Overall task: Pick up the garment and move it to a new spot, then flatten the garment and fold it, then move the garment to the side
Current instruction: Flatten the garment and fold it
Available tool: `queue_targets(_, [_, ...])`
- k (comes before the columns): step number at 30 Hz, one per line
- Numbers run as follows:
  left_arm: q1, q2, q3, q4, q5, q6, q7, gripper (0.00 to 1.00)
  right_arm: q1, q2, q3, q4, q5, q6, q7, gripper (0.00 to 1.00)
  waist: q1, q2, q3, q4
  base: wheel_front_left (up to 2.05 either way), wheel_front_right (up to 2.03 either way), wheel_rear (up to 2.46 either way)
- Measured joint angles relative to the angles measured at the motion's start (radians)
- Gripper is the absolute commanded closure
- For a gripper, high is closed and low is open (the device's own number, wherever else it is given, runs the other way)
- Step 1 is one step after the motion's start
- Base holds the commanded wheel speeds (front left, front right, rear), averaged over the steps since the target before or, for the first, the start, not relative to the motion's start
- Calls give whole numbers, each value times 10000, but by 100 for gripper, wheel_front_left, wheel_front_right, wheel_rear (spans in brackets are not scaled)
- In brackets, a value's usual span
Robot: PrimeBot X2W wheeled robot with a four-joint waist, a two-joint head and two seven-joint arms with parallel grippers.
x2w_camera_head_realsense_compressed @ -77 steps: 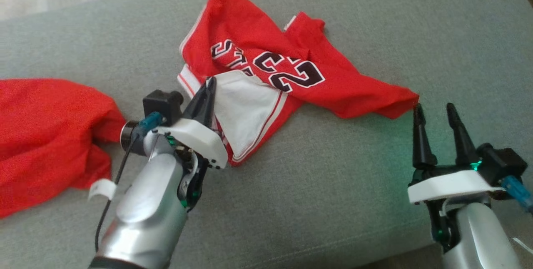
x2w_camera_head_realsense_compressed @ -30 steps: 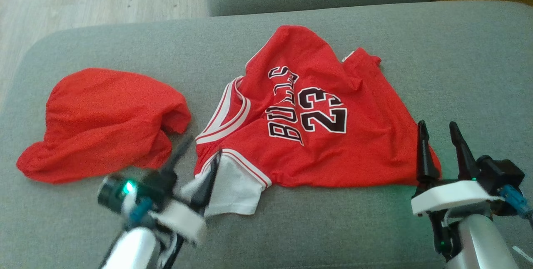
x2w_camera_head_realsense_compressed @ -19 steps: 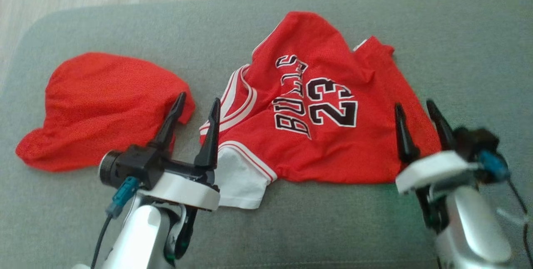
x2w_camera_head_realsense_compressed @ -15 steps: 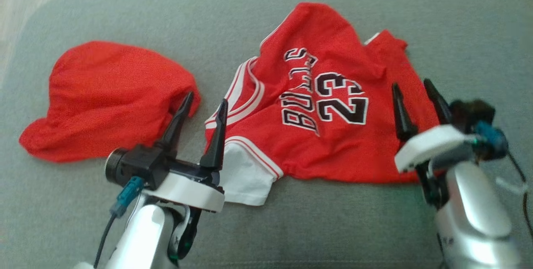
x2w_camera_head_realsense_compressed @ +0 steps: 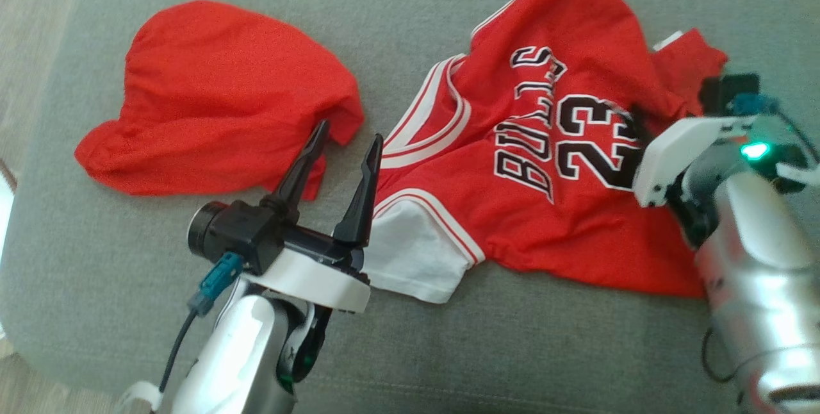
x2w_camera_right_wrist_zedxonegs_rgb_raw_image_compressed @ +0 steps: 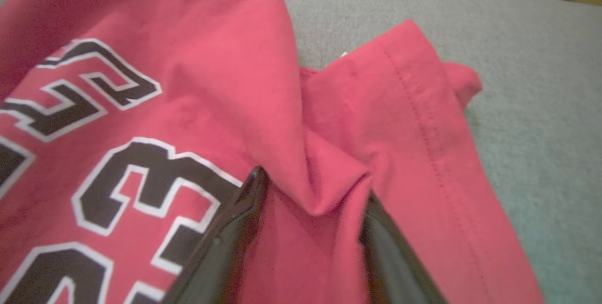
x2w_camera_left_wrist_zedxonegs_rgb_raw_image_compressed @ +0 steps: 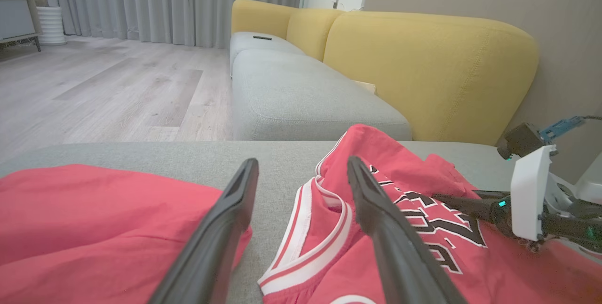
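The garment (x2w_camera_head_realsense_compressed: 551, 209) is a red jersey with black lettering, the number 23 and white trim, lying crumpled on the grey sofa seat (x2w_camera_head_realsense_compressed: 512, 350). My left gripper (x2w_camera_head_realsense_compressed: 350, 132) stands open just left of its collar (x2w_camera_left_wrist_zedxonegs_rgb_raw_image_compressed: 310, 228), holding nothing, with one finger (x2w_camera_left_wrist_zedxonegs_rgb_raw_image_compressed: 376, 219) over the white trim. My right gripper (x2w_camera_head_realsense_compressed: 640, 122) lies on the jersey's right part beside the number. In the right wrist view its jaws (x2w_camera_right_wrist_zedxonegs_rgb_raw_image_compressed: 312, 184) stand apart on either side of a raised fold of red cloth (x2w_camera_right_wrist_zedxonegs_rgb_raw_image_compressed: 329, 186). The left wrist view shows that gripper (x2w_camera_left_wrist_zedxonegs_rgb_raw_image_compressed: 451, 200) low on the cloth.
A second plain red garment (x2w_camera_head_realsense_compressed: 218, 93) lies bunched on the seat to the left, close to my left fingers. Wooden floor (x2w_camera_left_wrist_zedxonegs_rgb_raw_image_compressed: 108, 87) lies beyond the seat's left edge. Another grey seat (x2w_camera_left_wrist_zedxonegs_rgb_raw_image_compressed: 301, 101) and a yellow backrest (x2w_camera_left_wrist_zedxonegs_rgb_raw_image_compressed: 432, 64) stand behind.
The head camera has tilted, shifting the whole picture. My left gripper let go of the white sleeve and stands open. My right gripper moved forward onto the jersey, its jaws coming around a fold.
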Motion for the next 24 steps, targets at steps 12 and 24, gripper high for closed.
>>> queue_targets(12, [-449,-10,-198,-150,-144,157,0,0,-1748,-936,660,840,650,0,-571,100,0,0,591,354,0,0,0])
queue_targets(24, [-551,-15,-280,-265,-343,259,0,0,-3466,-1455,679,2054,136,0,-2167,100,-1,0,652,594,0,0,0])
